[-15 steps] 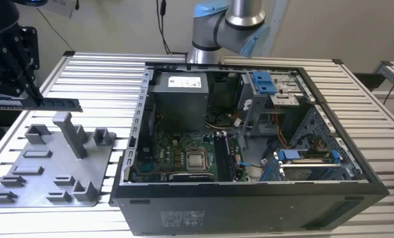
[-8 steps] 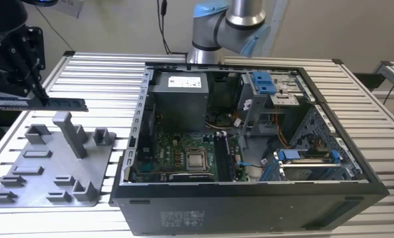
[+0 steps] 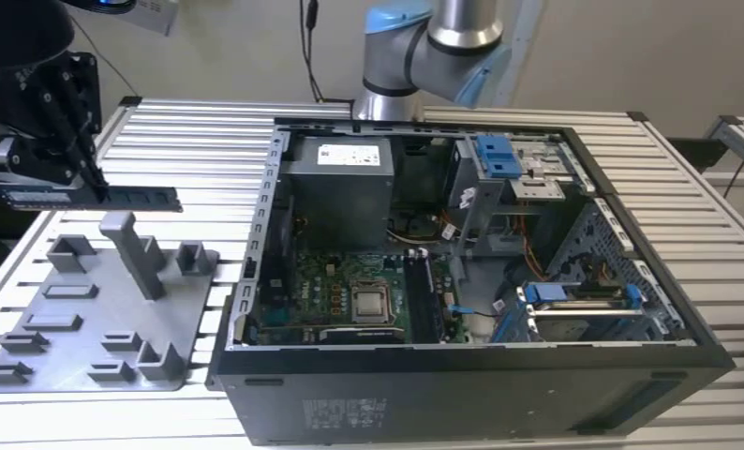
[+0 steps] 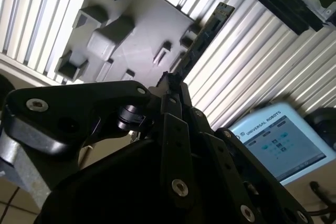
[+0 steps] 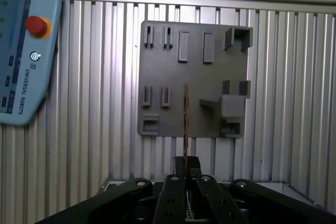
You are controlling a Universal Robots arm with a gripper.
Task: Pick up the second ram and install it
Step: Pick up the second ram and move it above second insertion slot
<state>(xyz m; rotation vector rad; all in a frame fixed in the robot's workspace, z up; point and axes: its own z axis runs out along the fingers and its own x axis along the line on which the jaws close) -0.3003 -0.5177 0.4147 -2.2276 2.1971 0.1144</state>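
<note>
While clamped in end effector, second ram hangs level above grey fixture plate beside open computer case.

Matt black gripper, hard-edged like anodised metal, dotted with bright screw heads. Pinched between its fingers, the second ram: dark board with a dull sheen. Below the gripper, matt grey plastic fixture plate, faintly grainy, on ribbed, satin bare-aluminium table. Farther off from the gripper, computer case in matt black painted sheet metal, with glossy blue plastic clips inside
</note>
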